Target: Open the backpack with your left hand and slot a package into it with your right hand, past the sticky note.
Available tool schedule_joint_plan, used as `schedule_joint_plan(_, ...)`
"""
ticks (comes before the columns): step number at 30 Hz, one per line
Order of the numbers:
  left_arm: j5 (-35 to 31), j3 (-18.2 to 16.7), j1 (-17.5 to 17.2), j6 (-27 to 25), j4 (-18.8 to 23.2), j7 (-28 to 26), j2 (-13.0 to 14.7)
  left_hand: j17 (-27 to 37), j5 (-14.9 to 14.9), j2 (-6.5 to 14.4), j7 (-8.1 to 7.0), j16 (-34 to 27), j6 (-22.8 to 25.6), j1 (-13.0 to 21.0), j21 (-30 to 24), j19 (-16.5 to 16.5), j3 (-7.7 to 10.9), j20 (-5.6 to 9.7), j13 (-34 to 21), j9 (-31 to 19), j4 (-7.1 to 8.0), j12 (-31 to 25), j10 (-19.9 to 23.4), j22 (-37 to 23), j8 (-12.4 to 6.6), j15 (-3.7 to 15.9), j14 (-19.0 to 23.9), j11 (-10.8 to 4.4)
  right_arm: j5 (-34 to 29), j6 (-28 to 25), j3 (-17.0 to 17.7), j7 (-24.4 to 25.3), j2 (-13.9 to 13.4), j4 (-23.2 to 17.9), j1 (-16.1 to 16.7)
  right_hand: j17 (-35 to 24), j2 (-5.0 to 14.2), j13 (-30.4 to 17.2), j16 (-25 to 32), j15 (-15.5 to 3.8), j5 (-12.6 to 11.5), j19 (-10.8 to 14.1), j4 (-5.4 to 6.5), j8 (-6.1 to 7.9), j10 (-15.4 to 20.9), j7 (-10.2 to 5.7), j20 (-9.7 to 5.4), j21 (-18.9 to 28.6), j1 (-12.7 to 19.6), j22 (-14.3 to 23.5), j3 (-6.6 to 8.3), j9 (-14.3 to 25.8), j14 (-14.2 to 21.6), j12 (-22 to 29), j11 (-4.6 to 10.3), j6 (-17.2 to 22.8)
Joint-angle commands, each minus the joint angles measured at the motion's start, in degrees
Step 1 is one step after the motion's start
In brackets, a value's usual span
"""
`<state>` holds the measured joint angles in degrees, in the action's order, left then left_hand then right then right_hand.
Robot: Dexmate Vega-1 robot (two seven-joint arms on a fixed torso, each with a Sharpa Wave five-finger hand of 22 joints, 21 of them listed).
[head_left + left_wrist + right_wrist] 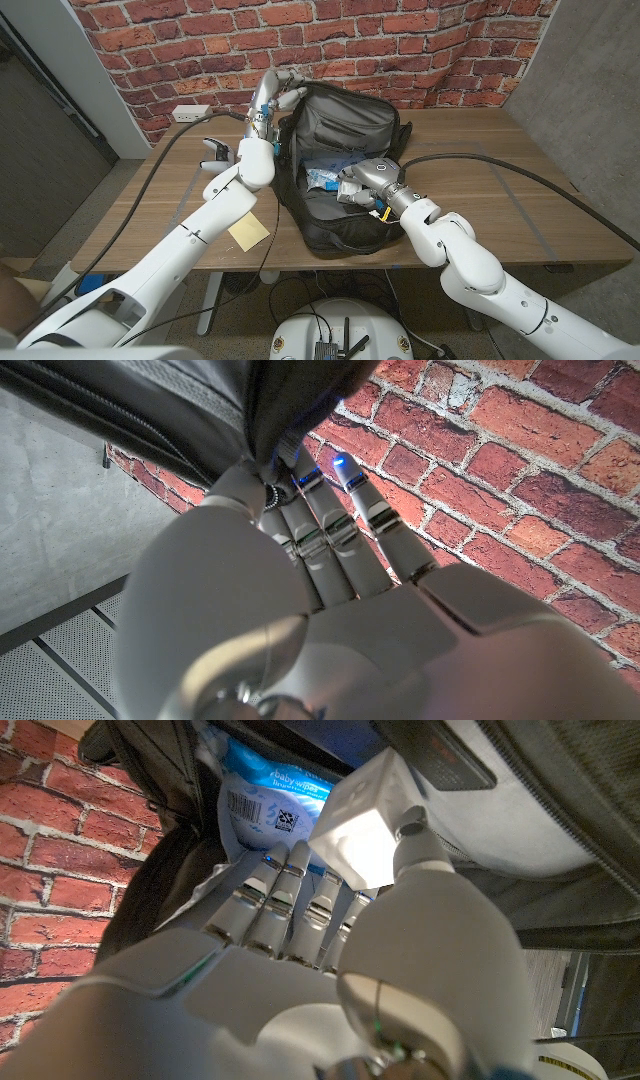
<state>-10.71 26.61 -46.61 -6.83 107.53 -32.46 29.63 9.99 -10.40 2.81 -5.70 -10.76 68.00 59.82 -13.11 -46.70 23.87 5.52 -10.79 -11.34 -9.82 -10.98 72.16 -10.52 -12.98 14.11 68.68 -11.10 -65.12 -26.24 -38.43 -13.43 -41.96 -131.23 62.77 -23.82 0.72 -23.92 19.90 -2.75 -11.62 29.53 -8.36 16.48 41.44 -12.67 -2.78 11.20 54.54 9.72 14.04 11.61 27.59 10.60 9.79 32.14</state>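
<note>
Where the yellow sticky note lies on the desk near the front edge, beside the left forearm, the right hand reaches into the open backpack, its fingers clamped on a white package half hidden inside. Farther back, the raised left hand grips the backpack's rim; its fingertips are hidden.

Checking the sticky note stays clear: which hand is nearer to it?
Right. The right hand is inside the backpack, nearer the sticky note on the table; the left hand holds the backpack's far rim.
</note>
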Motion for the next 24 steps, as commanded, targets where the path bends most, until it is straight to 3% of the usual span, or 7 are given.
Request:
schedule_joint_plan(1,0.2,-0.2,-0.6,0.0,0.5,0.1,0.3,0.3,-0.3,0.5,0.36,0.0,0.2,0.0,0.2,-0.4,0.44,6.21,-0.3,-0.1,0.08,-0.3,0.8,-0.1,-0.21,-0.35,0.2,-0.36,-1.2,-1.1,-0.4,-5.9,0.4,-1.4,-0.6,-0.7,-0.52,0.4,-0.7,-7.54,0.4,-1.3,0.03,-1.11,-3.1,0.0,-0.29,-0.4,-1.2,0.3,-0.62,0.0,-2.2,-0.2,-1.28,-2.2)
schedule_joint_plan(7,0.3,-0.3,-0.9,-0.1,0.9,0.2,0.4,0.3,-0.3,0.5,0.37,0.0,0.2,0.0,0.2,-0.4,0.43,6.21,-0.3,-0.1,0.03,-0.3,0.7,-0.1,-0.21,-0.32,0.2,-0.37,-1.9,-2.0,-0.3,-9.6,0.7,-2.3,-0.9,-0.7,-0.81,1.3,-2.2,-5.44,0.8,-3.4,0.09,-3.76,-9.2,0.12,0.95,-0.4,-2.2,0.3,-1.07,-0.3,-6.0,-0.5,-2.99,-7.5)
schedule_joint_plan(13,0.3,-0.5,-1.3,-0.1,1.1,0.0,0.5,0.2,-0.3,0.5,0.37,0.0,0.2,-0.1,0.2,-0.4,0.45,6.21,-0.3,-0.1,0.06,-0.3,0.7,-0.1,-0.18,-0.34,0.2,-0.31,-1.8,-2.3,0.2,-11.5,0.6,-3.2,-0.6,-0.5,-1.07,1.9,-3.3,-4.03,1.0,-4.5,0.31,-5.03,-12.6,0.2,1.75,-0.4,-3.4,0.3,-1.49,-0.4,-8.4,-0.4,-3.9,-10.8)
schedule_joint_plan(24,0.6,-0.7,-1.5,-0.2,1.2,0.0,0.5,0.2,-0.3,0.6,0.32,0.0,0.2,-0.1,0.3,-0.4,0.48,6.22,-0.3,-0.2,0.07,-0.3,0.7,-0.1,-0.18,-0.35,0.2,-0.38,-1.6,-2.1,2.2,-11.4,-0.4,-5.3,0.7,-0.4,-0.98,2.4,-3.7,-2.98,1.1,-5.1,0.6,-5.31,-14.3,0.21,2.39,-0.4,-4.4,0.2,-1.72,-0.5,-9.2,-0.3,-4.36,-12.2)
